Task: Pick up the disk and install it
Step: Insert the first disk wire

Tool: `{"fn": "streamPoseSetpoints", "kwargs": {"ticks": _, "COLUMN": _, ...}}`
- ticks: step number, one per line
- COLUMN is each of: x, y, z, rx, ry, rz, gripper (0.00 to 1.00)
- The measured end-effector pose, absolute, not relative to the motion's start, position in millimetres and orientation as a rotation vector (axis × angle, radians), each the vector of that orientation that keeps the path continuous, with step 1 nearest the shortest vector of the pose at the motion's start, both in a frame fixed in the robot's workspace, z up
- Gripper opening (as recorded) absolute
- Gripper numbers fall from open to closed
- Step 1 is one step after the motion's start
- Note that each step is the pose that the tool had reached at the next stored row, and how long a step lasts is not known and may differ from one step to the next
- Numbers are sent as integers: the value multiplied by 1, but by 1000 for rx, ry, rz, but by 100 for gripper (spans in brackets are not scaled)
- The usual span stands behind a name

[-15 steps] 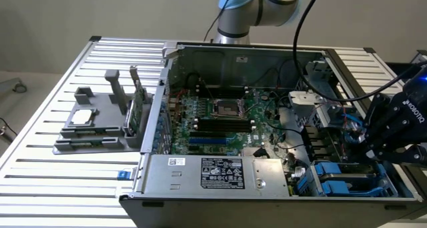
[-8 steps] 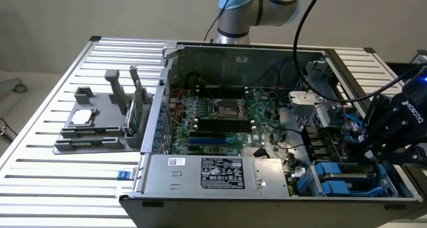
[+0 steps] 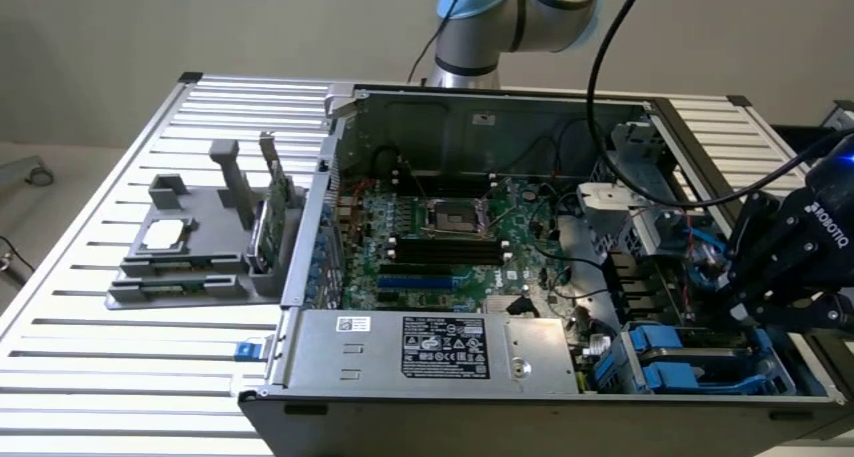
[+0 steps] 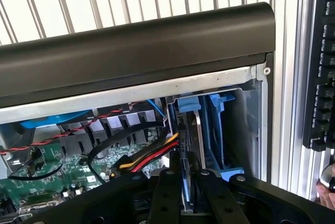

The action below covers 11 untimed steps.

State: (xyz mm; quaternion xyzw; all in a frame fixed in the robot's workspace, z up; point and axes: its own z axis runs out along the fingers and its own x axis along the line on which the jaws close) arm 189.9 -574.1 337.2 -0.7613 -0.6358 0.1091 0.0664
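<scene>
- gripper (image 4: 183,192) clamped on the disk (image 4: 184,179), edge-up, at the blue drive bay (image 4: 214,130) in the case corner on the exterior view's right
- red/yellow cable bundle (image 4: 152,158) touches the disk's side; motherboard (image 3: 427,237) beyond
- case wall (image 4: 136,51) close ahead, little side room
- parts holder (image 3: 200,247) well apart on table (image 3: 107,367)

Bright even light, sharp, soft shadows

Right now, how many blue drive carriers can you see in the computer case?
2: one blue carrier in the bay at the case's front corner, exterior view's right; one around the disk between the gripper fingers. Others may be hidden.
</scene>
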Motion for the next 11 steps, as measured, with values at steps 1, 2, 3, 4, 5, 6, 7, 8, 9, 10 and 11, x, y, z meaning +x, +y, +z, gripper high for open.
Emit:
{"fn": "streamPoseSetpoints", "kwargs": {"ticks": 1, "x": 190, "y": -574, "z": 337, "rx": -2296, "ry": -1917, "rz": 331, "gripper": 16}}
{"fn": "streamPoseSetpoints", "kwargs": {"ticks": 2, "x": 190, "y": -574, "z": 337, "rx": -2297, "ry": -1918, "rz": 331, "gripper": 16}}
{"fn": "streamPoseSetpoints", "kwargs": {"ticks": 3, "x": 190, "y": -574, "z": 337, "rx": -2297, "ry": -1918, "rz": 332, "gripper": 16}}
{"fn": "streamPoseSetpoints", "kwargs": {"ticks": 4, "x": 190, "y": -574, "z": 337, "rx": -2297, "ry": -1918, "rz": 332, "gripper": 16}}
{"fn": "streamPoseSetpoints", "kwargs": {"ticks": 5, "x": 190, "y": -573, "z": 337, "rx": -2297, "ry": -1918, "rz": 333, "gripper": 16}}
{"fn": "streamPoseSetpoints", "kwargs": {"ticks": 6, "x": 190, "y": -573, "z": 337, "rx": -2297, "ry": -1918, "rz": 333, "gripper": 16}}
{"fn": "streamPoseSetpoints", "kwargs": {"ticks": 7, "x": 190, "y": -573, "z": 337, "rx": -2297, "ry": -1918, "rz": 333, "gripper": 16}}
{"fn": "streamPoseSetpoints", "kwargs": {"ticks": 8, "x": 190, "y": -573, "z": 337, "rx": -2297, "ry": -1918, "rz": 333, "gripper": 16}}
{"fn": "streamPoseSetpoints", "kwargs": {"ticks": 9, "x": 190, "y": -573, "z": 337, "rx": -2297, "ry": -1919, "rz": 334, "gripper": 16}}
{"fn": "streamPoseSetpoints", "kwargs": {"ticks": 10, "x": 190, "y": -572, "z": 337, "rx": -2296, "ry": -1920, "rz": 334, "gripper": 16}}
{"fn": "streamPoseSetpoints", "kwargs": {"ticks": 11, "x": 190, "y": -572, "z": 337, "rx": -2296, "ry": -1922, "rz": 334, "gripper": 16}}
